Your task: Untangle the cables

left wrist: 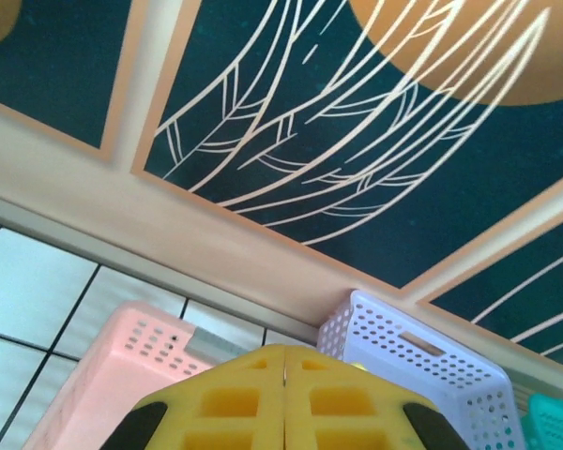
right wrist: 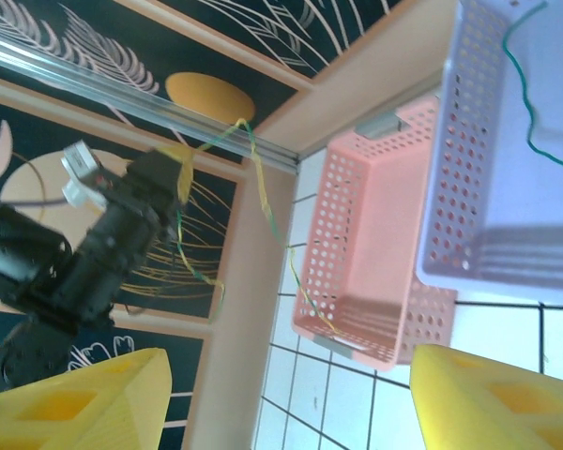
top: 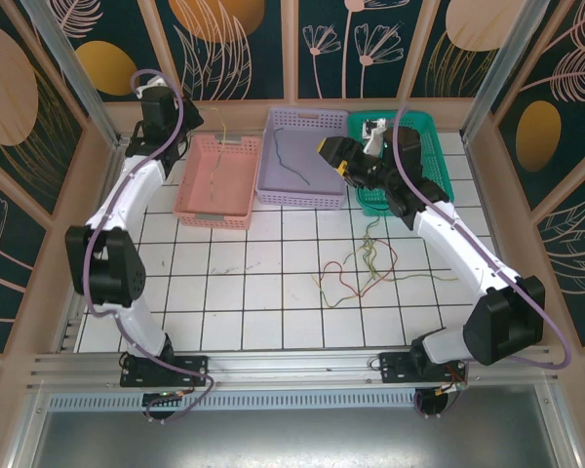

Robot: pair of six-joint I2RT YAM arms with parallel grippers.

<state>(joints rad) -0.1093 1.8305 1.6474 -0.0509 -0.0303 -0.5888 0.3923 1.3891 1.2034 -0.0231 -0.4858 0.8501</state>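
From above, the left gripper (top: 164,99) is holding a yellow-green cable (top: 221,132) up high, and the cable is hanging down into the pink basket (top: 236,210). A dark green cable (top: 291,166) is lying in the lilac basket (top: 307,119). The right arm is hiding most of the green basket (top: 424,127). The tangled cables (top: 363,265) are lying on the tiled table (top: 253,292).

At the left wrist, the yellow fingers (left wrist: 225,403) are pressing tight together.

At the right wrist, the right gripper (right wrist: 286,403) is standing wide apart, gripping nothing.
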